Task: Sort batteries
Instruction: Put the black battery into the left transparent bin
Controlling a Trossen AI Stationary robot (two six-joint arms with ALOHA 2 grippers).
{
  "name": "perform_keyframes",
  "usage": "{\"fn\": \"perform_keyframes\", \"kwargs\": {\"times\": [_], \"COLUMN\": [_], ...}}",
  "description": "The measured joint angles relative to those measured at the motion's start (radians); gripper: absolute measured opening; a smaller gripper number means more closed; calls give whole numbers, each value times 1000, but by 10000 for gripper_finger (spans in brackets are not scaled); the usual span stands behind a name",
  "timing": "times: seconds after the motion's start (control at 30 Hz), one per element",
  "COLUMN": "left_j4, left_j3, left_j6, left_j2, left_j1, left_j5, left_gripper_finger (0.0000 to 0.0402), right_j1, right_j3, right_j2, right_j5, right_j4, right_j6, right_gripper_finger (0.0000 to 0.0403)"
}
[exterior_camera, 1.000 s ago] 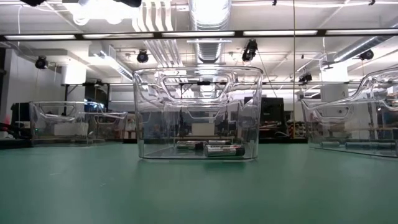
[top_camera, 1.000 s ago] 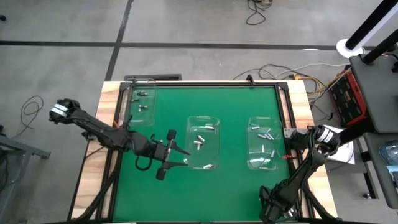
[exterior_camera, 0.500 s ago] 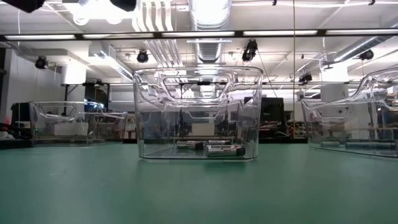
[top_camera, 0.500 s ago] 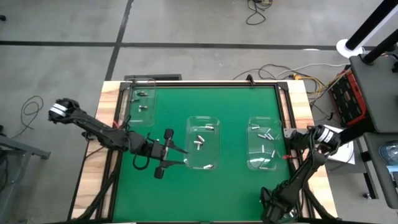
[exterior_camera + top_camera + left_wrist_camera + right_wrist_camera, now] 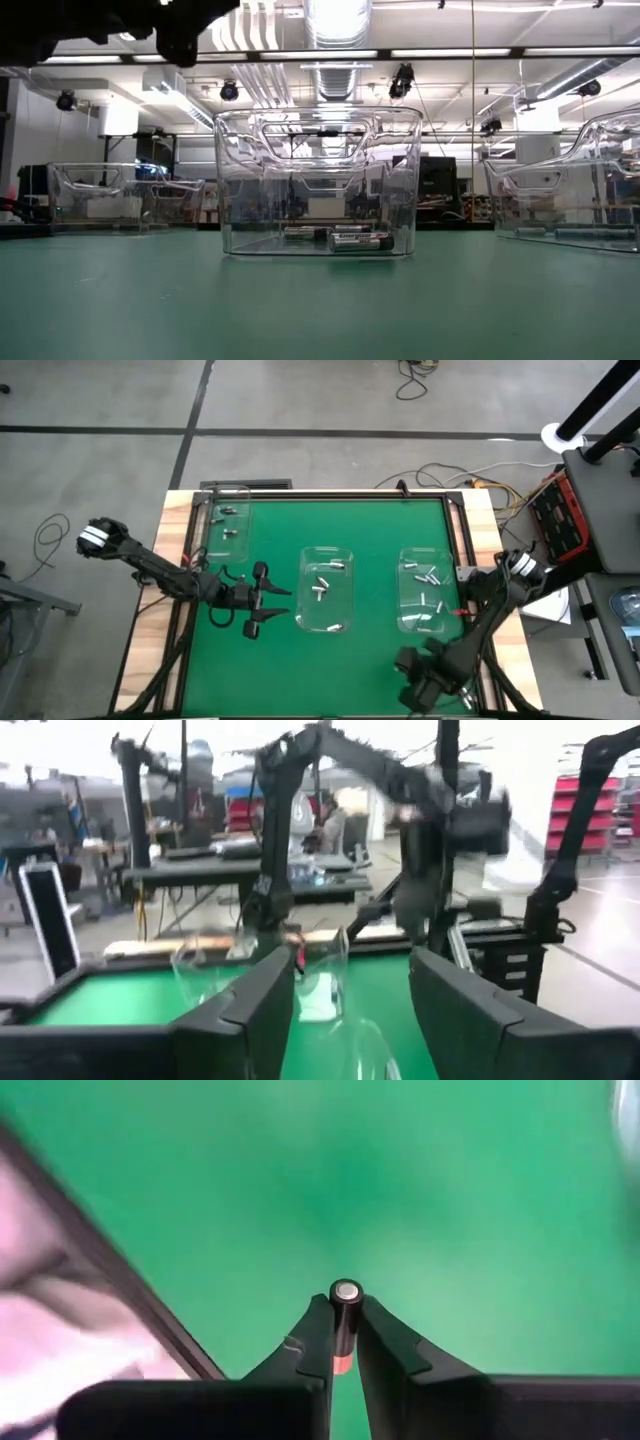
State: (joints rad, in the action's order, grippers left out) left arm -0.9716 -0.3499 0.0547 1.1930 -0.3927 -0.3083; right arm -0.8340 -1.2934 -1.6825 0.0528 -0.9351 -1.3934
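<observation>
Three clear bins stand on the green mat (image 5: 370, 530): one at the far left (image 5: 228, 520), one in the middle (image 5: 327, 588), one at the right (image 5: 425, 592). Each holds a few silvery batteries (image 5: 322, 582), which lie on the bin floors (image 5: 360, 241). My left gripper (image 5: 268, 601) hangs open just left of the middle bin, nothing between its fingers (image 5: 260, 1010). My right gripper (image 5: 345, 1308) is over the mat near the table's near right corner (image 5: 412, 672), shut on a dark battery (image 5: 345, 1325) with a silver end cap. My right gripper pinches the dark battery between its two fingers, on the battery's long sides (image 5: 344, 1342). The battery lies along the fingers, and its silver capped end (image 5: 346, 1290) sticks out past the fingertips. The blurred green mat shows beyond it.
A black frame rail (image 5: 325, 495) and wooden table borders (image 5: 180, 520) run around the mat. Bare mat lies between the bins and along the near edge (image 5: 330, 670). Red equipment and cables (image 5: 560, 510) sit beyond the right edge.
My left gripper has drawn back a little from the middle bin, toward the table's left and far edges, and stayed open. My right arm has swung, and its gripper has moved a little to the left over the mat near the near right corner.
</observation>
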Motion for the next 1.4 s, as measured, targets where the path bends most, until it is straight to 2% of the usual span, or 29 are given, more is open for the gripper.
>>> {"fn": "perform_keyframes", "kwargs": {"times": [0.17, 0.3, 0.47, 0.57, 0.67, 0.93, 1.1, 1.23, 1.4], "left_j4": [-28, -97, -111, -112, -117, -127, -128, -143, -139], "left_j3": [3, -11, -121, -207, -267, -374, -394, -396, -394], "left_j6": [-38, -14, 28, 35, 19, -41, -41, -40, -38], "left_j2": [72, 170, 313, 389, 431, 506, 523, 523, 523], "left_j1": [0, 0, 1, 5, 4, 7, 11, 16, 18], "left_j5": [-6, -6, 17, 83, 115, 115, 117, 116, 117], "left_gripper_finger": [225, 250, 247, 238, 233, 232, 223, 166, 41], "right_j1": [108, 151, 180, 191, 207, 232, 233, 233, 233], "right_j3": [-94, -133, -128, -125, -123, -109, -106, -106, -106], "right_j2": [52, 69, 73, 62, 54, 44, 44, 44, 44], "right_j5": [318, 541, 644, 686, 711, 737, 749, 760, 762], "right_j4": [35, 228, 540, 655, 682, 681, 687, 691, 710], "right_j6": [349, 656, 1018, 1169, 1227, 1244, 1237, 1237, 1237], "right_gripper_finger": [23, 23, 23, 23, 23, 22, 22, 22, 22]}}
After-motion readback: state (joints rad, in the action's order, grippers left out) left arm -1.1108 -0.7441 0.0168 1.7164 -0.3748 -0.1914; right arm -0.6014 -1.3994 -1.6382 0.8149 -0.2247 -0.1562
